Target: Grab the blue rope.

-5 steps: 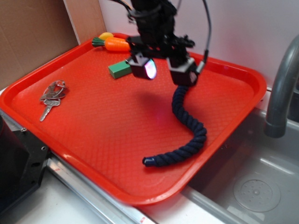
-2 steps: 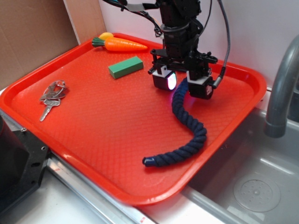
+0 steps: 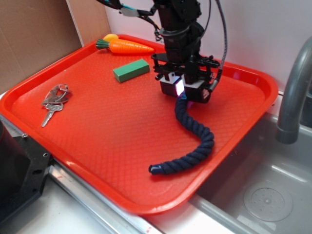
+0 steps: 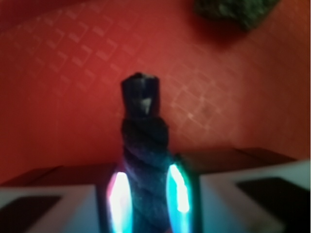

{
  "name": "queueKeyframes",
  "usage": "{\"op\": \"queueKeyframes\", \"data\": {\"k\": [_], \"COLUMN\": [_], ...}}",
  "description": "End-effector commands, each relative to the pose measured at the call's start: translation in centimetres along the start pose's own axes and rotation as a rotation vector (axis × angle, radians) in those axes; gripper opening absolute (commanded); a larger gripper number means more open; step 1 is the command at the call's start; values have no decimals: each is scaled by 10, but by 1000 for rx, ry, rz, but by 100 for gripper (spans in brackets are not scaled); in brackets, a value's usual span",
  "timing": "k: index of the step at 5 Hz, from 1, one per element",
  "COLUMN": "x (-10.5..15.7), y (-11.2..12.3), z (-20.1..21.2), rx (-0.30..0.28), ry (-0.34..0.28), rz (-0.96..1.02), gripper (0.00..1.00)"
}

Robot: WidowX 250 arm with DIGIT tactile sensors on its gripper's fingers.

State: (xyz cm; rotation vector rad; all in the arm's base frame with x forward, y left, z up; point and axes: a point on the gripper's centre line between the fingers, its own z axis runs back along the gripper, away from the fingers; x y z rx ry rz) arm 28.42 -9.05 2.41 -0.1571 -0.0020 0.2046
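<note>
The blue rope (image 3: pixel 196 136) is a thick dark navy twisted piece lying in an S curve on the right half of the red tray (image 3: pixel 97 141). Its glossy near end points left. My gripper (image 3: pixel 183 92) stands over the rope's far end with a glowing pad on each side, shut on it. In the wrist view the rope (image 4: pixel 145 145) runs up between the two lit pads (image 4: pixel 119 199), and its sealed tip sticks out past them. The tray shows behind it.
A toy carrot (image 3: pixel 124 46) and a yellow item lie at the tray's back left. A green block (image 3: pixel 130 70) lies near them. Keys (image 3: pixel 54 100) lie at the left. A grey faucet (image 3: pixel 292 92) and sink are right of the tray.
My gripper moved right and down onto the rope's far end, then its jaws closed from wide apart onto the rope.
</note>
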Motion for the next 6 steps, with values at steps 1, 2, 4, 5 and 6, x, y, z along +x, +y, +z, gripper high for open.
{"op": "queueKeyframes", "data": {"k": [1,2,4,5,6], "x": [-55,-65,-74,-68,-61], "y": [34,65,64,55,49], "z": [95,151,246,252,241], "rx": [-89,-31,207,243,267], "ry": [-220,-214,-164,-169,-144], "rz": [22,-88,-40,-45,-48], "gripper": [0,0,0,0,0]}}
